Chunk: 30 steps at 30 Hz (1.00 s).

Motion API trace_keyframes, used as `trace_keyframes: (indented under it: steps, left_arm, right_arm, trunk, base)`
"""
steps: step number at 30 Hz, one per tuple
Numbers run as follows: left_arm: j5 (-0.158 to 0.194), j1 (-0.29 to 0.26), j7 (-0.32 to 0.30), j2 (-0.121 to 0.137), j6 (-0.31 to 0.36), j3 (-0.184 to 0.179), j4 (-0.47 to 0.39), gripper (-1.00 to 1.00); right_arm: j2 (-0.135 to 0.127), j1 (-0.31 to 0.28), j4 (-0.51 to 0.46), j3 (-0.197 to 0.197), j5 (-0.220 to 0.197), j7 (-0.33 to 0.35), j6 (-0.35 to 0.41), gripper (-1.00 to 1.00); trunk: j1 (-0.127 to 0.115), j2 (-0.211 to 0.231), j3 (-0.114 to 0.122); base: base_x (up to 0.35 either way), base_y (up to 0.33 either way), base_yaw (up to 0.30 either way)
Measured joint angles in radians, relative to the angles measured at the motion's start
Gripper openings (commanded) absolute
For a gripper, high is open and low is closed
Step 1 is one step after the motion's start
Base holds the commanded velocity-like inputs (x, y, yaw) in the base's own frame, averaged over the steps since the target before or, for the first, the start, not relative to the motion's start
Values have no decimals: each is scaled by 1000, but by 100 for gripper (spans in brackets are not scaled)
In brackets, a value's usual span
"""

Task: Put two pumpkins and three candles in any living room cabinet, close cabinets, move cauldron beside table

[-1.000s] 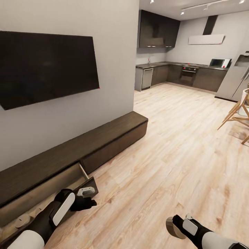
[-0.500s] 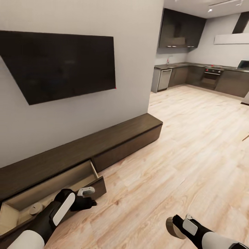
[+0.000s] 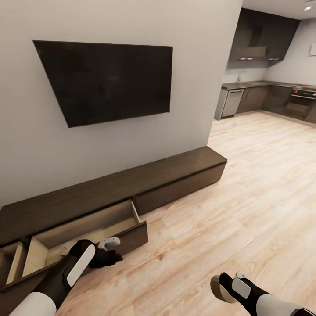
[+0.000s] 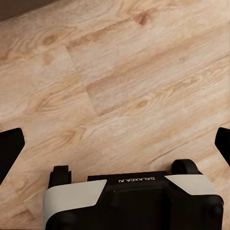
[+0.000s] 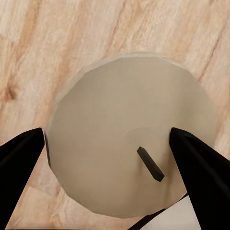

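My right gripper (image 3: pixel 221 281) is shut on a pale beige candle (image 3: pixel 216 289) low over the wooden floor. In the right wrist view the candle (image 5: pixel 120 120) shows its round top and dark wick, with the right gripper (image 5: pixel 115 153) closed around it. The dark-brown cabinet (image 3: pixel 175 175) runs along the wall with a drawer (image 3: pixel 127 239) pulled out. Another candle (image 3: pixel 65 249) lies in that drawer, partly hidden by my left forearm. My left gripper (image 3: pixel 112 256) hangs open and empty in front of the drawer; the left gripper (image 4: pixel 115 143) has floor beneath it. Pumpkins, cauldron and table are out of view.
A black TV (image 3: pixel 114 83) hangs on the grey wall above the cabinet. A second drawer (image 3: pixel 11 263) stands open at the far left. The kitchen (image 3: pixel 272 96) lies at the back right, and bare wooden floor (image 3: pixel 245 197) stretches to the right.
The camera has swung to the left, so the wall, TV and cabinet sit further right in the picture and more of the open drawers shows. Both arms hold the same pose.
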Motion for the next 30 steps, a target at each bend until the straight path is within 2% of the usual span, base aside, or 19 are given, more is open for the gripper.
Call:
trace_keyframes:
  steps: [14, 22, 30]
  left_arm:
    - [0, 0, 0, 0, 0, 0, -1, 100]
    - [0, 0, 0, 0, 0, 0, -1, 100]
    - [0, 0, 0, 0, 0, -1, 0, 100]
  right_arm:
    - [0, 0, -1, 0, 0, 1, 0, -100]
    - [0, 0, -1, 0, 1, 2, 0, -100]
    - [0, 0, -1, 0, 2, 1, 0, -100]
  trunk:
    - [0, 0, 0]
    - [0, 0, 0]
    - [0, 0, 0]
  base:
    - [23, -19, 291]
    - [157, -4, 283]
    - [144, -32, 75]
